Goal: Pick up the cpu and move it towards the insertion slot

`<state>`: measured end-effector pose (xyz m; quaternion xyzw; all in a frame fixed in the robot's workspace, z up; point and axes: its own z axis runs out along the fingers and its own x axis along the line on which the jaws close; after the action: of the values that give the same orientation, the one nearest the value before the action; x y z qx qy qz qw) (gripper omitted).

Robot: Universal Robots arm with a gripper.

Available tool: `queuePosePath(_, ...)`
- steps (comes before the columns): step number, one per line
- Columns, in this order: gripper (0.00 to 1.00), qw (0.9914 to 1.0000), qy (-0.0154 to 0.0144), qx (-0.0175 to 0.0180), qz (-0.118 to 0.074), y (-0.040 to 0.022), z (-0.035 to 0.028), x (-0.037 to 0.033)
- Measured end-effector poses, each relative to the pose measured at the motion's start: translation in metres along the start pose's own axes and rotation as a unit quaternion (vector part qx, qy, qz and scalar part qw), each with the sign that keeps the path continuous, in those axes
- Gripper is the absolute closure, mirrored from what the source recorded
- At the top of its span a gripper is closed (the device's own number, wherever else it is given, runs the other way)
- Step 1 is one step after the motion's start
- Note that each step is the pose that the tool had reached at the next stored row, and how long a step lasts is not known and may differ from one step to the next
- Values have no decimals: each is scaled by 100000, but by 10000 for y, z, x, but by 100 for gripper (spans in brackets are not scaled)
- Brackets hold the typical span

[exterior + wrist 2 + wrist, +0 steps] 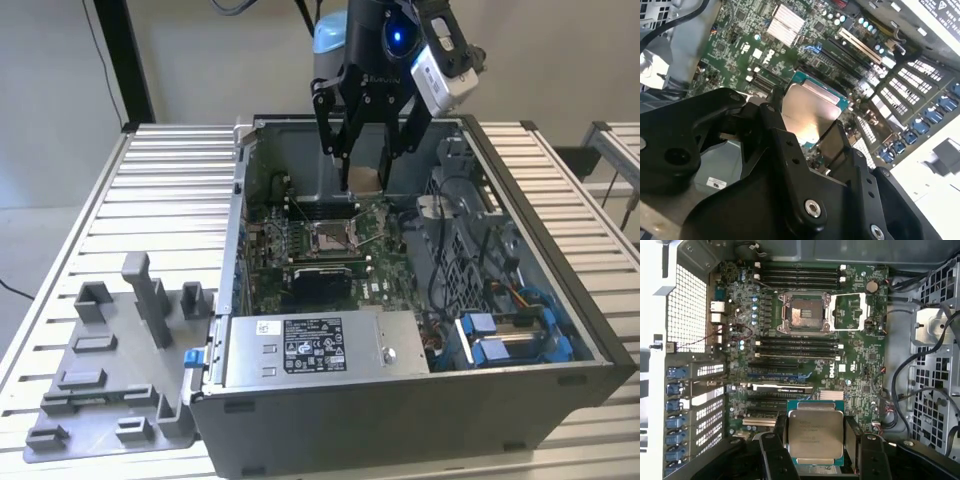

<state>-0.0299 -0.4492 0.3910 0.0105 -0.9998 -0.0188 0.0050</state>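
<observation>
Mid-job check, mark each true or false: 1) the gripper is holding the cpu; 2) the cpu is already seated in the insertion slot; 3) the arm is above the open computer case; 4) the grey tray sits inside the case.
1) True: the gripper is shut on the cpu.
2) False: the insertion slot is bare; the cpu hangs above the board.
3) True: the gripper is over the computer case.
4) False: the grey tray lies on the table beside it.

A pale plain wall point(200, 60) rises behind a slatted metal table point(150, 200) under even light.
</observation>
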Motion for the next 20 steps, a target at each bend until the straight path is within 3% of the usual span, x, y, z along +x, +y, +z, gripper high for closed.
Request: queuePosePath(20,100,100000,-1,-2,1,363,32,-69)
